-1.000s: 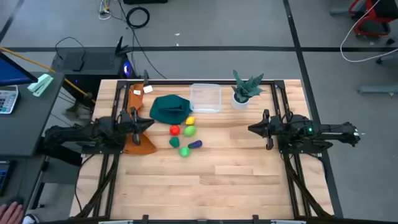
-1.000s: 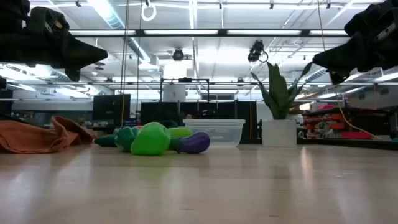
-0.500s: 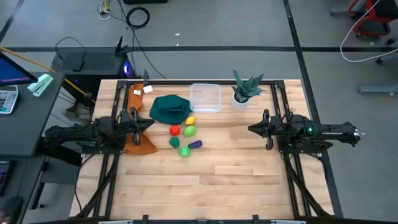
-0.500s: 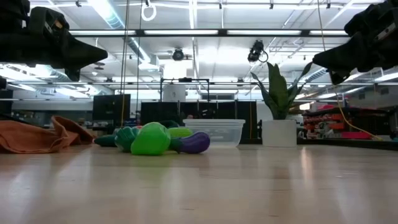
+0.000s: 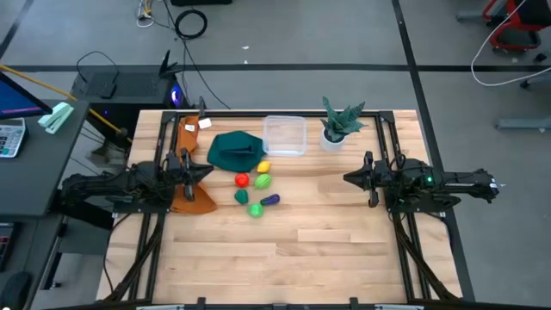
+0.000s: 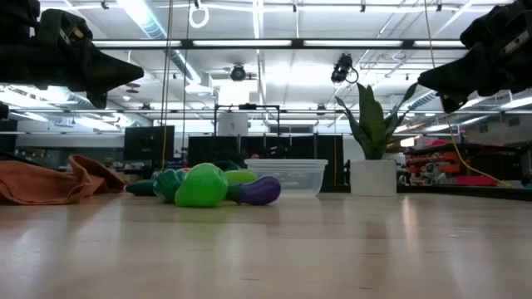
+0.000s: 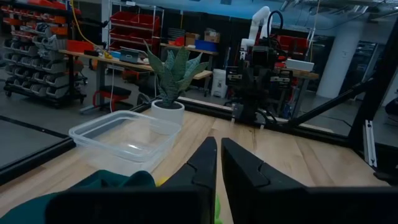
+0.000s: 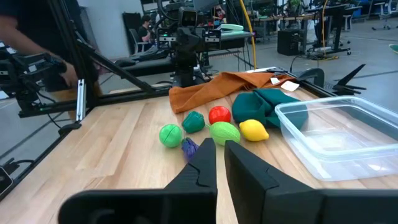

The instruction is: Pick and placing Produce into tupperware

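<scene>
Several small toy produce pieces lie in a cluster mid-table: red (image 5: 242, 180), yellow (image 5: 264, 168), light green (image 5: 263, 181), dark green (image 5: 241, 197), bright green (image 5: 256, 209) and purple (image 5: 270, 201). The clear square tupperware (image 5: 285, 135) stands just beyond them toward the far edge, with nothing in it. My left gripper (image 5: 209, 169) hangs level above the table's left side, shut, holding nothing. My right gripper (image 5: 346, 179) hangs level on the right side, shut on nothing, pointing at the produce (image 8: 224, 132).
A crumpled dark green cloth (image 5: 235, 151) lies beside the tupperware. An orange cloth (image 5: 190, 194) lies under my left arm. A potted plant (image 5: 338, 125) stands at the far right. Bare wood stretches to the near edge. A person (image 8: 37, 37) stands beyond the table's left side.
</scene>
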Motion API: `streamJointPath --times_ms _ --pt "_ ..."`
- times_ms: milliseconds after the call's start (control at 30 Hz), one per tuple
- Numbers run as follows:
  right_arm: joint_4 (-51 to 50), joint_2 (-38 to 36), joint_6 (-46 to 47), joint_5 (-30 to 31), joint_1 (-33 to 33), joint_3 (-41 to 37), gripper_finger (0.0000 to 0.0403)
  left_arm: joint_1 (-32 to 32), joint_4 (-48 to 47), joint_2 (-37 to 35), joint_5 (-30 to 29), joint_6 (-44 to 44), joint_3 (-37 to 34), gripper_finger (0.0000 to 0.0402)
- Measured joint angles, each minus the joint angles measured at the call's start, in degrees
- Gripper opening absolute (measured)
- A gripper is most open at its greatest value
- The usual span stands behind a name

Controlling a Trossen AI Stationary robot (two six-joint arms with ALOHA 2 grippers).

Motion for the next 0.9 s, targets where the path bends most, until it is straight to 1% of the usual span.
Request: streamJointPath --times_ms 333,700,900 --pt "0.0 0.01 0.0 0.02 0.0 0.0 0.0001 0.02 0.0 0.02 0.0 0.0 0.0 0.004" --pt "0.0 0.01 0.0 0.02 -0.02 0.0 0.0001 0.02 0.02 0.02 -0.02 0.0 0.02 0.0028" --pt "0.0 0.01 -0.01 0.0 -0.01 0.0 0.0001 0.02 0.02 0.02 0.0 0.02 0.0 0.0035"
